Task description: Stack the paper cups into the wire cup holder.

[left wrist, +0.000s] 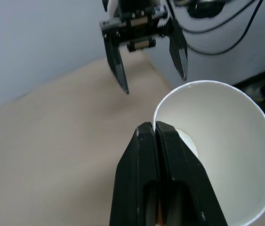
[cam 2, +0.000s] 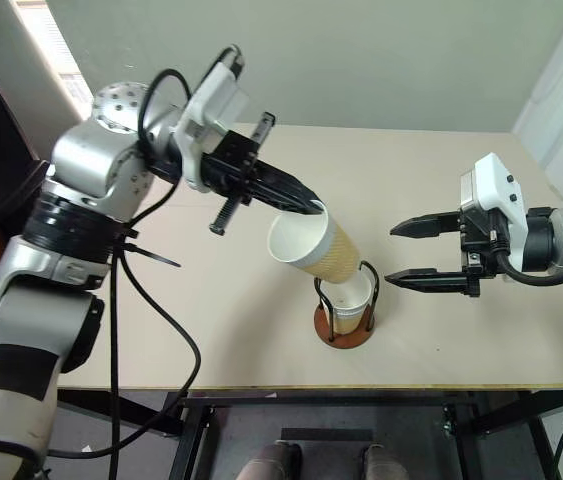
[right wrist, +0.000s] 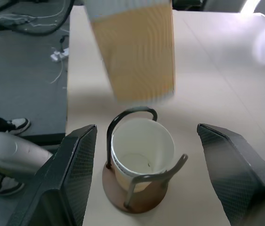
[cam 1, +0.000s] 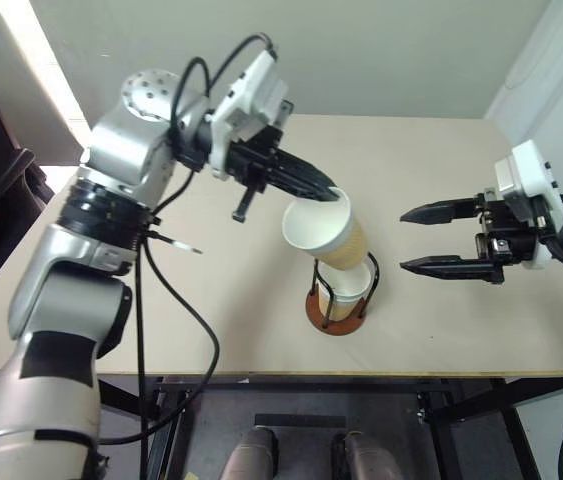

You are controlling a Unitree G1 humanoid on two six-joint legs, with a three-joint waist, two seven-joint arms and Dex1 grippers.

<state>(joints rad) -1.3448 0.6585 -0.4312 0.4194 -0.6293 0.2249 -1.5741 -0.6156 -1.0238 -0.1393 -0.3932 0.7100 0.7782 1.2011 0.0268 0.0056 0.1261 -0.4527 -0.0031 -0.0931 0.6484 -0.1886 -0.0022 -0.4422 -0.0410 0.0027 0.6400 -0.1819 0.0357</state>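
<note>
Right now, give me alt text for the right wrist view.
A paper cup sits in the wire cup holder on the table, between the open right end effector fingers. A second cup hangs tilted above it.

The left arm (cam 1: pixel 111 190) has silver-grey shells with black joint bands, a perforated round cap near the wrist, and loose black cables looping along it. Each wrist carries a white housing. The left gripper (cam 1: pixel 329 190) and right gripper (cam 1: pixel 423 238) have slim black tapered fingers.
</note>
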